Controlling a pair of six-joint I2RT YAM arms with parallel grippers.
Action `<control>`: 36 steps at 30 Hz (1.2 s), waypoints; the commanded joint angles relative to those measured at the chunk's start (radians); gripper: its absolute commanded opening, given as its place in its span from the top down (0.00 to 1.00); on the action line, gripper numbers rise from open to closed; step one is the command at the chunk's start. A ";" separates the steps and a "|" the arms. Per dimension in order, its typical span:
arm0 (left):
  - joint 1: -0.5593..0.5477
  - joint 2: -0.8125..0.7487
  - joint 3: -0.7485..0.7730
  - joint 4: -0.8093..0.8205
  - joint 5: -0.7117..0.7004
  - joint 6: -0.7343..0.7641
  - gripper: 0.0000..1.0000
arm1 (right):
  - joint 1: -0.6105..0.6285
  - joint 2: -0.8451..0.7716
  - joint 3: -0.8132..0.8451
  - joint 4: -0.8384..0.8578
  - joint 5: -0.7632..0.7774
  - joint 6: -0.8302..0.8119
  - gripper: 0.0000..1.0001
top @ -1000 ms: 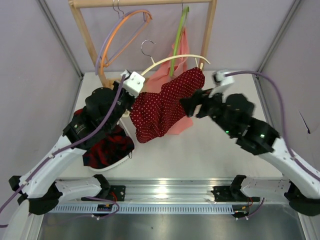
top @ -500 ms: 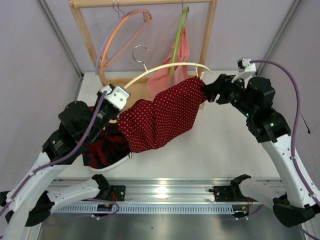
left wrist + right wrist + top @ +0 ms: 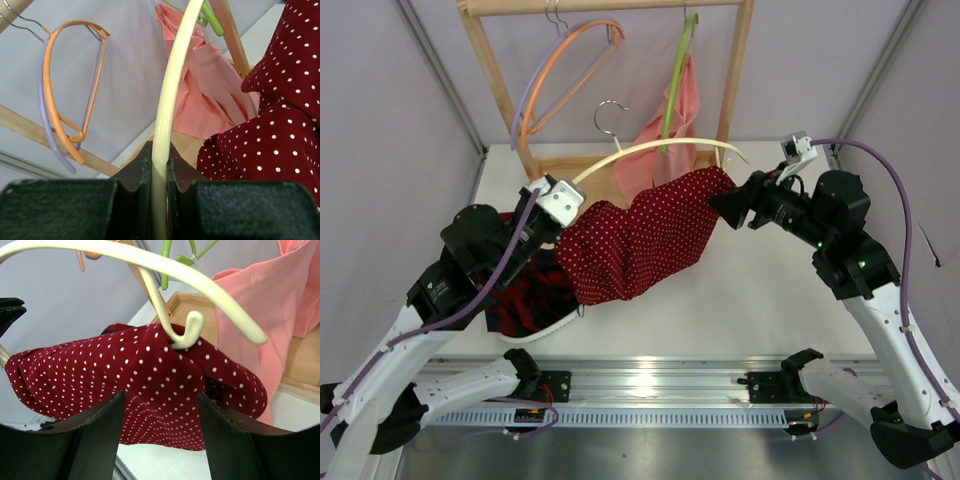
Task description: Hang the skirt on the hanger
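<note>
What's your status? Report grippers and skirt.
Left gripper shut on hanger. Right gripper open around skirt. Skirt's end at hanger notch, rest hanging below. Nothing blocking.

I can read no text, label, brand, number or sign in any of my three views.
</note>
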 commanded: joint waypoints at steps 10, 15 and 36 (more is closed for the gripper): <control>0.008 -0.034 0.015 0.105 0.051 0.003 1.00 | 0.005 0.025 -0.054 0.062 -0.055 -0.020 0.40; 0.008 -0.031 0.018 0.108 0.052 0.006 1.00 | 0.012 0.007 -0.069 0.038 -0.030 -0.051 0.28; 0.008 -0.033 0.038 0.085 0.078 0.003 1.00 | 0.030 -0.029 -0.161 0.141 -0.125 -0.068 1.00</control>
